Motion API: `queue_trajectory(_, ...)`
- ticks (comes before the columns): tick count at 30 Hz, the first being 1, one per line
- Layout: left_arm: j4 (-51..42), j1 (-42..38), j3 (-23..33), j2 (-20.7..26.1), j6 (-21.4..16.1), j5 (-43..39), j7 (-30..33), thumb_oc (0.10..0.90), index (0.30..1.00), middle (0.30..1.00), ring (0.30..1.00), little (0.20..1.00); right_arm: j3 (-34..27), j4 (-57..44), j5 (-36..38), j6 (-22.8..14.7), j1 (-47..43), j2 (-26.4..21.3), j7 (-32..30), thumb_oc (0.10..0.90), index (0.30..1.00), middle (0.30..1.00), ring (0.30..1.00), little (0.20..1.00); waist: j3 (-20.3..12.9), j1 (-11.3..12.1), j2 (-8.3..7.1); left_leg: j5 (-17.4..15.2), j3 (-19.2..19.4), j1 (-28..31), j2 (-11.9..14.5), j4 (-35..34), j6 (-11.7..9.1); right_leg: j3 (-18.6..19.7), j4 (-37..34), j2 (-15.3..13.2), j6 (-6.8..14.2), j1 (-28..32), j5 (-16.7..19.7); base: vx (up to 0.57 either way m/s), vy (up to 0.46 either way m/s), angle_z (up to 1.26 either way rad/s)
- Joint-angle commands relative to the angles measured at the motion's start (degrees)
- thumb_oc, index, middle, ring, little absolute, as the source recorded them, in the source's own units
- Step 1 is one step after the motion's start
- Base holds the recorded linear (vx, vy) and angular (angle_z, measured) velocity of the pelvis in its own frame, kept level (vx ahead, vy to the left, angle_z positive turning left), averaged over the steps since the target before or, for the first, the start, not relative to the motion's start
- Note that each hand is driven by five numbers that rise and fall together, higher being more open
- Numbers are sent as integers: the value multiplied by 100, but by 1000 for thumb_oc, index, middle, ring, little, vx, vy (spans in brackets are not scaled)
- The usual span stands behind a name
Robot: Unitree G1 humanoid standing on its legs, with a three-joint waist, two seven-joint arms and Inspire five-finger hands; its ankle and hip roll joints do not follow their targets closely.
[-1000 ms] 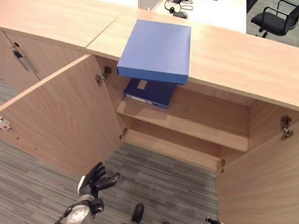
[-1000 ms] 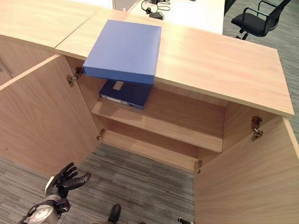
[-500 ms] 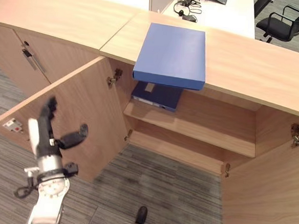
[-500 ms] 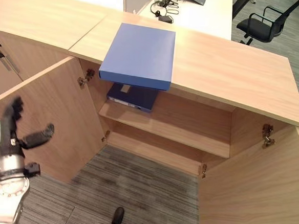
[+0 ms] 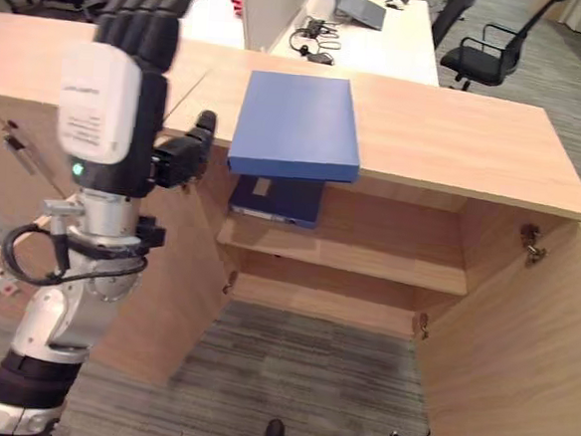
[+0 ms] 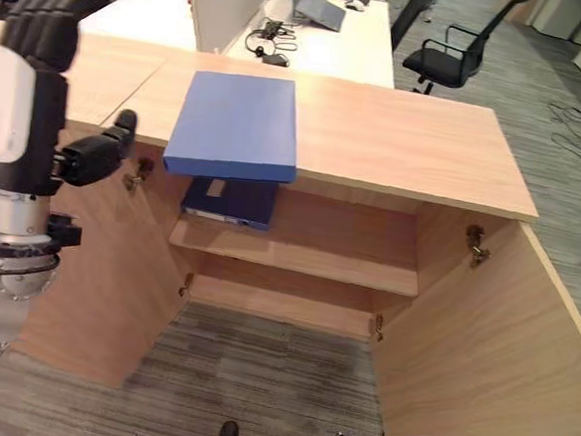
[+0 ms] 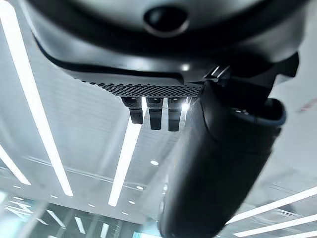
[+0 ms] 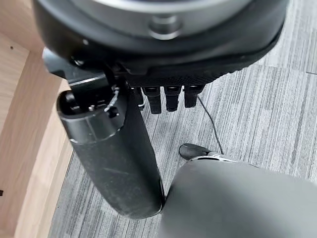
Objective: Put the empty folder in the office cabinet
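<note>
Left robot hand (image 5: 131,77) is now raised high, well above the cabinet top, to the left of the folder; a second ago it hung low near the floor, and half a second ago it was at mid height in front of the open left door (image 5: 181,280). Fingers are extended and relaxed, thumb out toward the folder, nothing held. No contact yet.

Blue folder (image 5: 297,126) lies flat on the counter (image 5: 446,139), its front edge overhanging the open cabinet. It has not been shifted; the whole scene slides between frames, so the head camera moved.

A darker blue binder (image 5: 277,199) sits on the upper shelf (image 5: 387,260) directly beneath the folder; the rest of that shelf is bare.

Right robot hand (image 8: 166,96) stays low over the carpet, fingers loose, empty.

Judgement: reach phase under way, grasp and placement both still to do.
</note>
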Motion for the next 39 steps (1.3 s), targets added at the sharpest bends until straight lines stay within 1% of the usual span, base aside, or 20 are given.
queue_trajectory(1,-318,-655,-17,278,-190,54,2,800,900,900,900,900,260,57,-223,-96,48,-153,41,800,900,900,900,900,-481,-4,-221,-863,-71,73,-41,-46,-165,-244,296,-774,819,-21,4,9,17,-11)
queue_trajectory(3,-409,-767,-278,213,-312,-191,-234,800,900,900,900,900,273,24,-232,-81,37,-157,81,800,900,900,900,900,-491,-48,-210,-879,-38,117,-49,-46,-149,-235,312,-785,834,-25,30,3,10,-3)
queue_trajectory(6,-461,-809,-373,165,-397,-399,-386,800,900,900,900,900,277,3,-229,-67,28,-160,109,800,900,900,900,900,-492,-57,-202,-896,-10,156,-48,-46,-137,-221,326,-800,841,-21,38,4,4,-1)
queue_trajectory(12,-281,-1037,-706,29,-419,-774,-695,800,900,900,900,900,310,-32,-232,-35,6,-144,148,800,900,900,900,900,-514,-98,-187,-921,34,237,-50,-46,-121,-212,325,-818,846,4,46,8,10,-5)
queue_trajectory(15,-164,-1114,-785,10,-396,-828,-743,800,900,900,900,900,302,-33,-237,-22,9,-137,160,800,900,900,900,900,-528,-115,-175,-929,48,256,-47,-46,-120,-212,318,-821,850,17,51,1,4,-3)
queue_trajectory(19,218,-1325,-937,53,-295,-910,-853,800,900,900,900,900,280,6,-244,8,-2,-132,180,800,900,900,900,900,-531,-155,-141,-930,84,297,-42,-46,-112,-206,337,-836,859,22,62,0,9,-6)
queue_trajectory(20,445,-1405,-1001,91,-229,-855,-893,800,900,900,900,900,265,33,-268,25,-3,-148,197,800,900,900,900,900,-540,-177,-129,-943,123,311,-50,-46,-115,-207,326,-845,871,34,72,0,0,0)
queue_trajectory(24,780,-1580,-1118,189,-141,-716,-862,800,900,900,900,900,235,62,-280,33,13,-201,215,800,900,900,900,900,-537,-205,-110,-951,160,335,-48,-46,-116,-202,316,-852,878,31,84,-1,3,-1)
queue_trajectory(29,1343,-1939,-1315,381,90,-375,-802,800,900,900,900,900,161,165,-305,47,10,-324,208,800,900,900,900,900,-540,-262,-82,-962,211,360,-50,-46,-105,-176,335,-870,891,14,100,0,2,-1)
queue_trajectory(39,1808,-2243,-1420,350,302,-229,-721,800,900,900,900,900,129,343,-302,80,-25,-350,212,800,900,900,900,900,-541,-300,-52,-990,281,394,-73,-46,-82,-136,364,-917,917,-21,108,-2,5,-6)
